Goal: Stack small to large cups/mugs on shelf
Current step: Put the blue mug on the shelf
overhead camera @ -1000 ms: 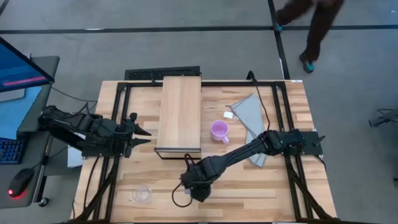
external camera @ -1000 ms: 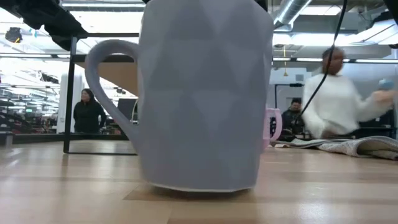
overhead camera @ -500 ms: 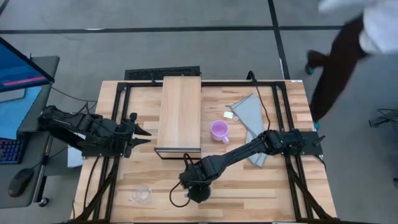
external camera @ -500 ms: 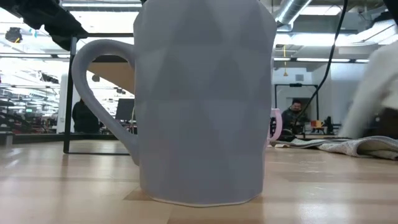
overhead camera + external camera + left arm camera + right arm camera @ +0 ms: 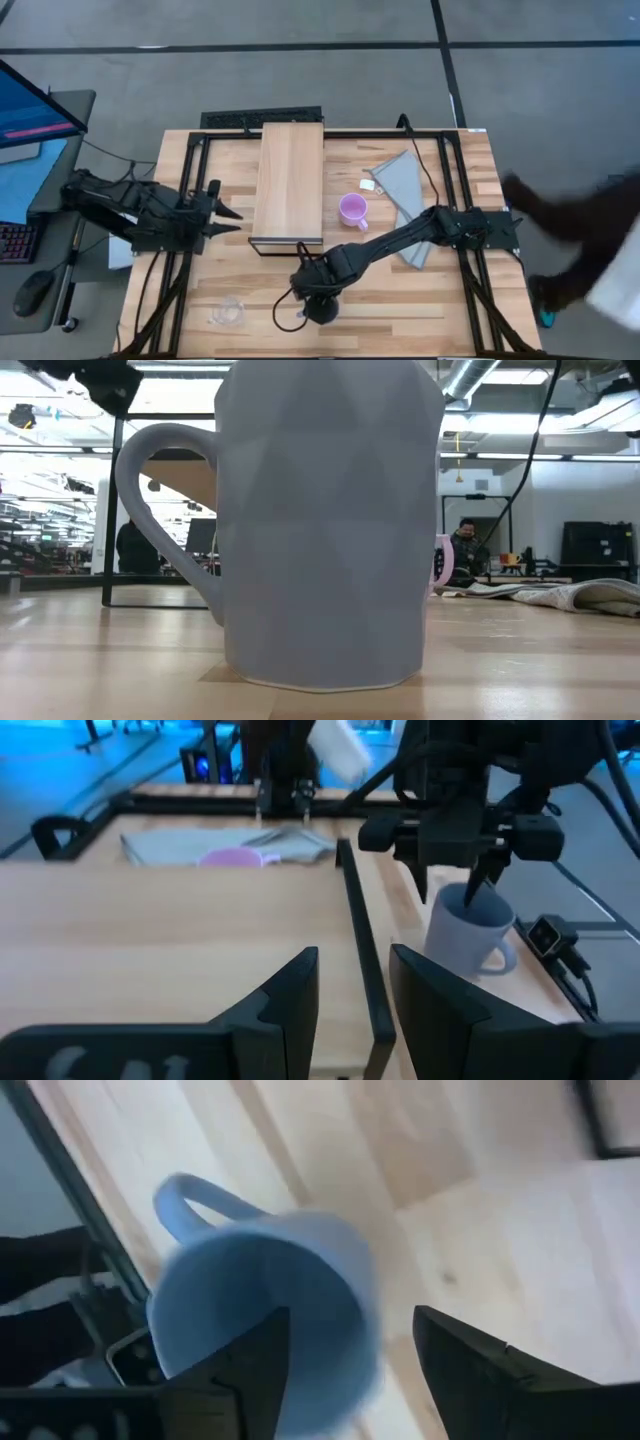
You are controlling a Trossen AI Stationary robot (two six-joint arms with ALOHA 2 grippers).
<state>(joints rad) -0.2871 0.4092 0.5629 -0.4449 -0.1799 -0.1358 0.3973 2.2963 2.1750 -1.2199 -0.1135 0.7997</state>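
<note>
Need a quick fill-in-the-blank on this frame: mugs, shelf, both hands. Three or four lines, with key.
1. The right hand hangs directly over the ____ mug.
2. The purple mug stands on the tabletop between the shelf and a grey ____.
3. The top of the shelf holds ____ cups.
4. The left hand waits on the shelf's ____ side.

Missing words: grey-blue; cloth; no; left
</note>
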